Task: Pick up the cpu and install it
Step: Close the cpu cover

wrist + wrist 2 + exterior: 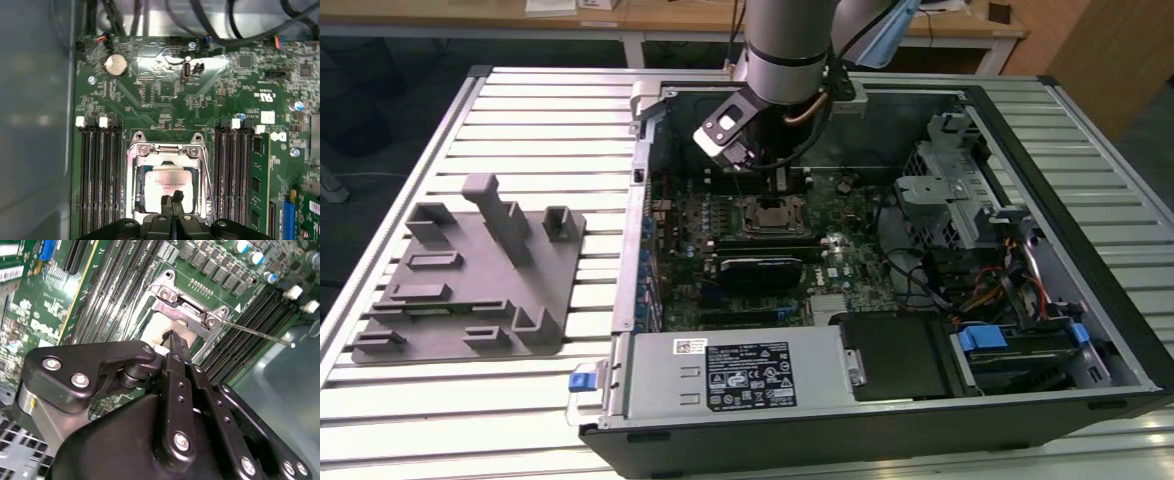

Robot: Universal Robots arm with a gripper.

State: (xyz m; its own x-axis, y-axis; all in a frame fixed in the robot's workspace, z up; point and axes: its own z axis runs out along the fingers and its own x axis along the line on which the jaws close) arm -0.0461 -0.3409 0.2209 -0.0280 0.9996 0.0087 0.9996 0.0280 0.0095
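The cpu [161, 186] lies flat inside the motherboard socket, its silver-grey top showing within the open metal frame [165, 150]. In the second wrist view a pale patch of the cpu [152, 332] shows just beyond the fingertips. My gripper [172, 198] hangs directly over the chip, its two thin black fingers pressed together with nothing between them. Whether the tips touch the chip's top, I cannot tell. In the exterior view the gripper [774, 183] sits low inside the open computer case, right above the socket [771, 212].
Memory slots [100, 175] flank the socket on both sides, and a thin socket lever [260, 332] sticks out beside the frame. The case walls [644, 200] surround the board. A drive cage [961, 200] and power supply [734, 370] stand nearby. A grey fixture block [467, 280] rests on the table at the exterior view's left.
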